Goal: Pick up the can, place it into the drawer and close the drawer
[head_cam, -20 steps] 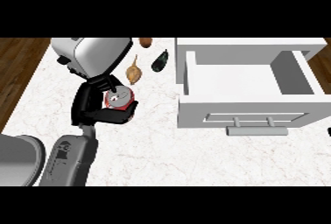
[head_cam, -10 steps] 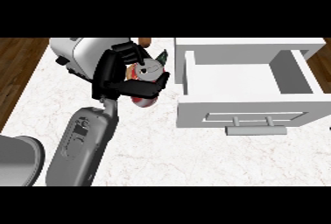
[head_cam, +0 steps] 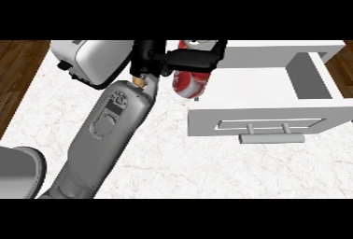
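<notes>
A red and white can (head_cam: 191, 83) hangs above the counter, at the left wall of the open white drawer (head_cam: 312, 84). My left hand (head_cam: 180, 58) is shut on the can from the left, fingers curled around its body, its grey top partly showing above them. The grey left forearm (head_cam: 114, 121) stretches up from the lower left edge. The drawer is pulled out toward me, with its front panel (head_cam: 262, 123) and bar handle (head_cam: 271, 138) nearest. My right hand does not show.
A silver toaster (head_cam: 93, 60) stands at the back left of the white marble counter (head_cam: 207, 172). A small tan object (head_cam: 140, 80) peeks out beside the wrist. A grey rounded shape (head_cam: 17, 170) fills the lower left corner.
My left hand has lifted the can and carried it right and away from me, from the counter's left part to the drawer's left wall. The forearm now reaches much further out.
</notes>
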### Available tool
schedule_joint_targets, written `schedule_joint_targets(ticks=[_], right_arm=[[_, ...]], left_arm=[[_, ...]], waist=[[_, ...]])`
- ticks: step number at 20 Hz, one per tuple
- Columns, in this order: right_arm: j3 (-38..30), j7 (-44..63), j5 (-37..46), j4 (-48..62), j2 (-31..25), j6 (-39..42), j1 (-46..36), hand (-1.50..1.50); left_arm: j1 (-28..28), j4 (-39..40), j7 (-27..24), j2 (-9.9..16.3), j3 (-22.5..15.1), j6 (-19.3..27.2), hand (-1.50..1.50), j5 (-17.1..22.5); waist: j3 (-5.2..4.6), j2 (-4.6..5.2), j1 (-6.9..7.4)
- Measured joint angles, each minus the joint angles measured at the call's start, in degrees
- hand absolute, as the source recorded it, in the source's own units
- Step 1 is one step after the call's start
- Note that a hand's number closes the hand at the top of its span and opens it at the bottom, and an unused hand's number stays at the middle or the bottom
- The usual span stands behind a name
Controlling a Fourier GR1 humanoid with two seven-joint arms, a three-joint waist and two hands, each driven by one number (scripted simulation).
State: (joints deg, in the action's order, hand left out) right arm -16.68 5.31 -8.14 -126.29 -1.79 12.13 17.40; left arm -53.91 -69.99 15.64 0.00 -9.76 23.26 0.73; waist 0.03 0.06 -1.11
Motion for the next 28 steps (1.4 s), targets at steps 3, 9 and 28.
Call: schedule_joint_targets(ticks=[3,9,28], right_arm=[[0.0,0.4,0.1,0.4,-0.2,0.2,-0.5,-1.5],[1.0,0.7,1.8,0.9,0.4,-0.5,-1.7,-1.5],[1.7,2.1,2.1,1.4,-0.3,-0.3,-4.6,-1.5]], left_arm=[[-4.5,3.7,0.6,0.0,-2.0,3.0,1.5,1.7],[-13.8,12.7,0.5,0.0,-2.8,5.5,1.5,4.9],[-30.3,39.0,-8.0,0.0,-9.7,9.0,1.5,18.6]], waist=[[-0.01,0.02,-0.12],[0.0,0.11,-0.34],[0.1,0.82,-2.87]])
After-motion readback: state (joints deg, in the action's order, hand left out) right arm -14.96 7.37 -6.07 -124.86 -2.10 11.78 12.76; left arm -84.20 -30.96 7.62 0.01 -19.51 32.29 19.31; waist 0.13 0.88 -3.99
